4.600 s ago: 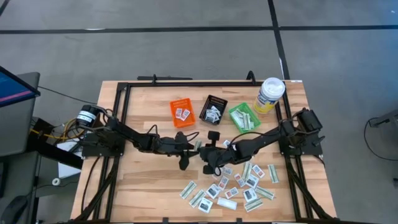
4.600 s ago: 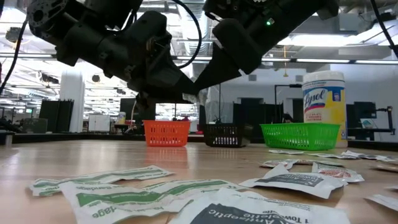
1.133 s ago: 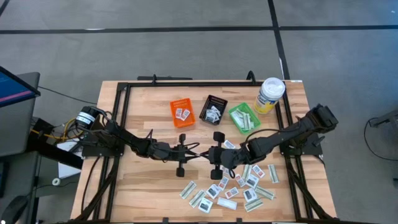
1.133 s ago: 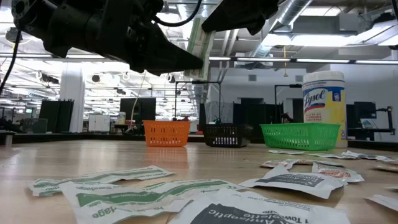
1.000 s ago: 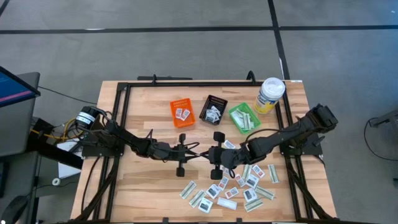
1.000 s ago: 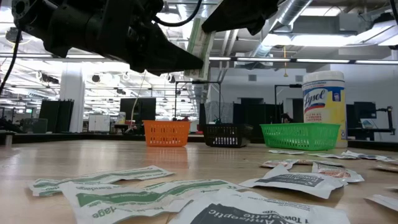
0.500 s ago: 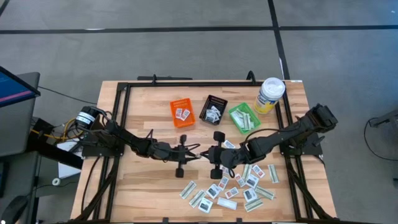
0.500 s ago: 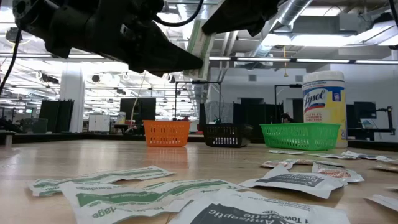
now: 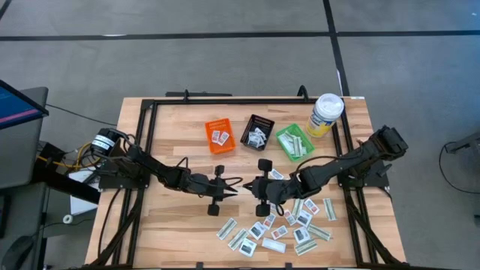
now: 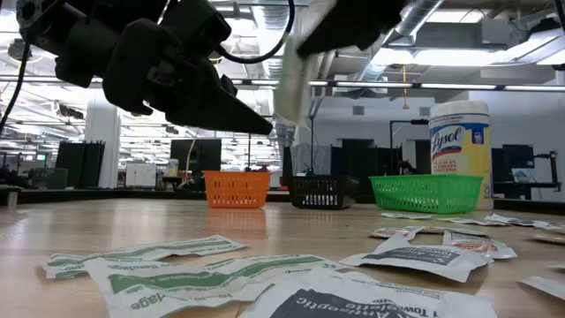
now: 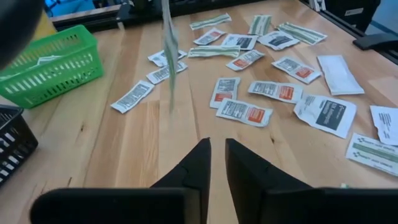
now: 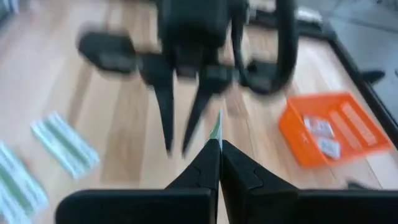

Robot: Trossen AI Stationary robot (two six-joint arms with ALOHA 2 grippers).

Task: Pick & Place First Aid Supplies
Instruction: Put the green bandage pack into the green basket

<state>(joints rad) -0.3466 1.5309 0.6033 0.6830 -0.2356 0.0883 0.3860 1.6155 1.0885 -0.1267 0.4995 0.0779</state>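
My right gripper (image 9: 253,189) is above the table's middle, shut on a long narrow pale-green strip (image 11: 168,56), one of the first aid supplies. The strip shows blurred in the low view (image 10: 290,79). My left gripper (image 9: 227,187) faces it from the table's left, a little lower. Its fingers are slightly apart (image 11: 217,158), with nothing between them. The other supplies, several white packets and green strips (image 9: 289,221), lie flat on the table's near right. My right gripper pinches the strip's upper end (image 12: 216,129) between its two fingertips. It comes slanting down from the table's right. The strip hangs below the fingers, roughly upright and clear of the table (image 11: 170,102).
Along the far side stand an orange bin (image 9: 220,136), a black bin (image 9: 258,132) and a green bin (image 9: 294,142), each with packets inside. A white-lidded yellow canister (image 9: 325,114) stands at the far right. Bare wood (image 9: 172,217) lies at the near left.
My left gripper has tipped downward, and its fingertips are now apart from my right gripper's tips, which they met before. The strip now shows blurred, hanging under my right gripper. My right arm has risen and shifted a little sideways.
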